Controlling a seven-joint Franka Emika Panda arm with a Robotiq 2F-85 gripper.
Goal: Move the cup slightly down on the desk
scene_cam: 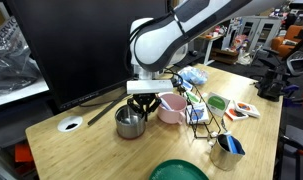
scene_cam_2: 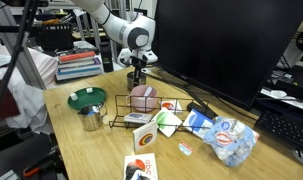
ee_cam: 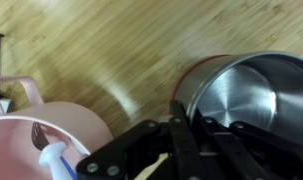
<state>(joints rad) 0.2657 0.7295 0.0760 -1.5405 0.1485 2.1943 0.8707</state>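
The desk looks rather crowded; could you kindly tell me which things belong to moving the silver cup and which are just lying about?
In the job: silver cup, desk, end effector at the cup.
Lying about: pink cup, small steel cup, green bowl, monitor.

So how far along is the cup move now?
Done: the gripper is down at the rim of the cup. In hand: the grasp; whether the jaws are closed, I cannot tell. Left: slide the cup down the desk and release.
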